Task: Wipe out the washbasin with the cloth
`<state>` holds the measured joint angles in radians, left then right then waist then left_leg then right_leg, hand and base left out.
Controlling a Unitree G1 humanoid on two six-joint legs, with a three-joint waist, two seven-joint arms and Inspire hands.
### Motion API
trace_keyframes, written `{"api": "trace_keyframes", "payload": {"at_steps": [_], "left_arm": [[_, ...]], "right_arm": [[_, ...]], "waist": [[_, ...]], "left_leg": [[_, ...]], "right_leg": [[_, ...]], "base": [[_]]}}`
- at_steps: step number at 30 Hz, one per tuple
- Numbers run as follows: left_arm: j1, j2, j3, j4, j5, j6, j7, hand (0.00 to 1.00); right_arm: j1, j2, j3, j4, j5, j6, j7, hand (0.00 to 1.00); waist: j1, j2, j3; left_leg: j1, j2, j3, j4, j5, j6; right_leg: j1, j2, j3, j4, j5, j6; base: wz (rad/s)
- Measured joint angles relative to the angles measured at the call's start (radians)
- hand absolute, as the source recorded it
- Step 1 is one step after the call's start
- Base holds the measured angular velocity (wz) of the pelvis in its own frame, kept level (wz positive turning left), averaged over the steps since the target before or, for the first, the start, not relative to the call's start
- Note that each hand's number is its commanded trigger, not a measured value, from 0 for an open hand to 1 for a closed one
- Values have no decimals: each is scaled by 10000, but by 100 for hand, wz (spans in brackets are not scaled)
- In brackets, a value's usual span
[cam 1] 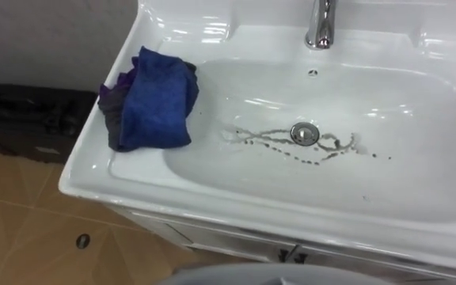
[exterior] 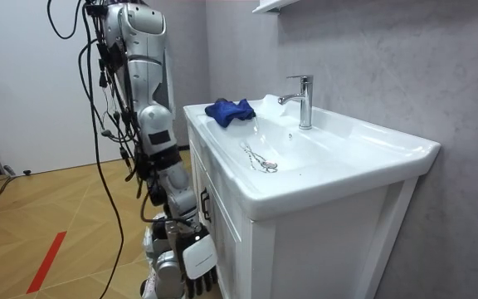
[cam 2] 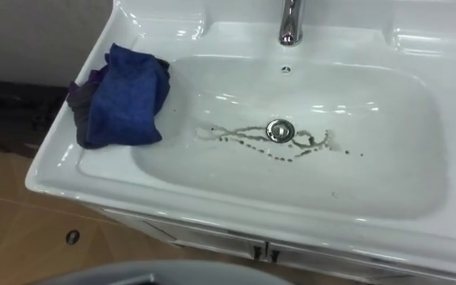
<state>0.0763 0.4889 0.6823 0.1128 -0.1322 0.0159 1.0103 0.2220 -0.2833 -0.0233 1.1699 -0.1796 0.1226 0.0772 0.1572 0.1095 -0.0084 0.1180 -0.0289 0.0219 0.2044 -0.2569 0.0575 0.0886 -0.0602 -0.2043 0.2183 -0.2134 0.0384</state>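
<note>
The white basin [cam 1: 93,170] lies right below me, with brown streaks and specks [cam 1: 323,150] around the metal drain [cam 1: 305,133]. A crumpled blue cloth [cam 1: 158,99] over a darker rag rests on the basin's left rim, partly hanging over the bowl's edge. In the room view the same cloth [exterior: 229,110] lies at the far end of the basin [exterior: 338,178]. I stand close in front of the cabinet. My right hand [exterior: 196,262] hangs low beside it with relaxed fingers pointing down, holding nothing.
A chrome tap [cam 1: 321,24] rises at the back of the basin, above the overflow hole [cam 1: 313,73]. The white cabinet [exterior: 305,249] below has door handles [cam 1: 287,255]. A dark low object [cam 1: 22,115] sits on the wooden floor to the left. Grey wall stands behind.
</note>
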Motion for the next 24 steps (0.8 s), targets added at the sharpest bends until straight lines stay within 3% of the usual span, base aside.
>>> {"api": "trace_keyframes", "payload": {"at_steps": [3,5,11,15,19,24], "left_arm": [[-3,0,-46,-513,1179,-4,-17,0],[0,0,-344,-763,1634,5,-173,0],[35,-2,-1145,-1579,3594,-19,-820,0],[36,-33,-1737,-1831,4031,-15,-1123,0],[249,-49,-2565,-2302,4171,-23,-1310,0],[388,-343,-3598,-2491,4198,-174,-1569,0]], "right_arm": [[113,120,19,104,145,4,39,0],[208,124,16,160,174,-6,239,0],[95,132,15,669,211,-10,528,0],[38,132,15,823,209,13,771,0],[-50,125,19,868,215,-38,909,0],[-302,129,288,1326,242,-124,1033,0]], "waist": [[-282,-2,43],[-535,-11,132],[-958,-165,152],[-1042,-193,142],[-1372,-245,145],[-1762,-302,165]], "left_leg": [[8,-2,19,-7,0,0],[-21,-5,16,-1,0,1],[50,12,85,-59,-2,0],[174,82,242,-111,-8,-2],[204,100,332,-129,-7,-2],[349,98,348,-103,-6,-3]], "right_leg": [[-1,1,78,18,0,0],[17,-3,97,32,0,0],[74,50,142,39,24,-36],[87,103,302,30,41,-52],[111,123,392,16,75,-61],[175,118,408,27,74,-60]], "base": [[-2],[0],[-4],[-13],[-6],[-2]]}}
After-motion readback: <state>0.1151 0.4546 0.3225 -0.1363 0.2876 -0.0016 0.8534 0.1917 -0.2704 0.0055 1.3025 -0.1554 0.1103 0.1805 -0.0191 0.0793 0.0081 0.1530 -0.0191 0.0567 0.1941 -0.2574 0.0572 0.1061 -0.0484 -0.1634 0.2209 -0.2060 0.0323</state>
